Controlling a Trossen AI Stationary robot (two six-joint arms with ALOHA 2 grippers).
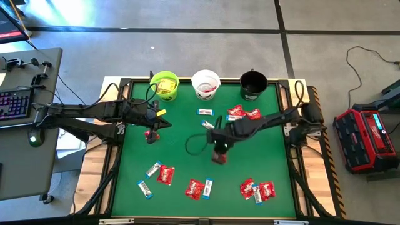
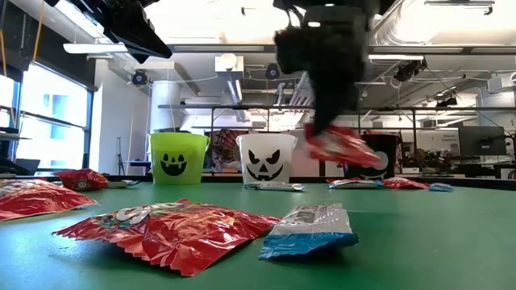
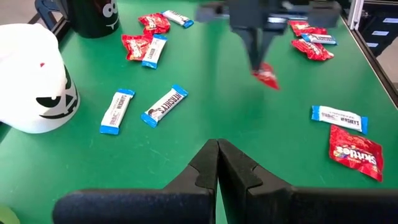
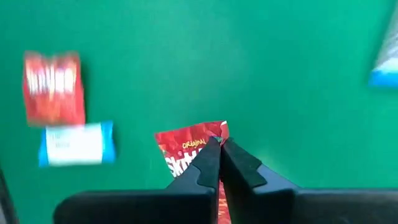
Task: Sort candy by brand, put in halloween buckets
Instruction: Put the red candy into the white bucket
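My right gripper hangs over the middle of the green table, shut on a red candy packet. Three halloween buckets stand along the far edge: lime green, white and black. Red packets and blue-and-white bars lie scattered flat on the table. My left gripper is shut on nothing and waits above the table's left part, clear of the candy. My right gripper pinches the red packet by its upper edge between its two fingertips. The fingers come from above, pointing steeply down. The packet hangs tilted below them, lifted clear of the table.
More candy lies near the front edge and front right, and some by the black bucket. Two bars lie near the white bucket. A bare stretch of green runs through the table's middle.
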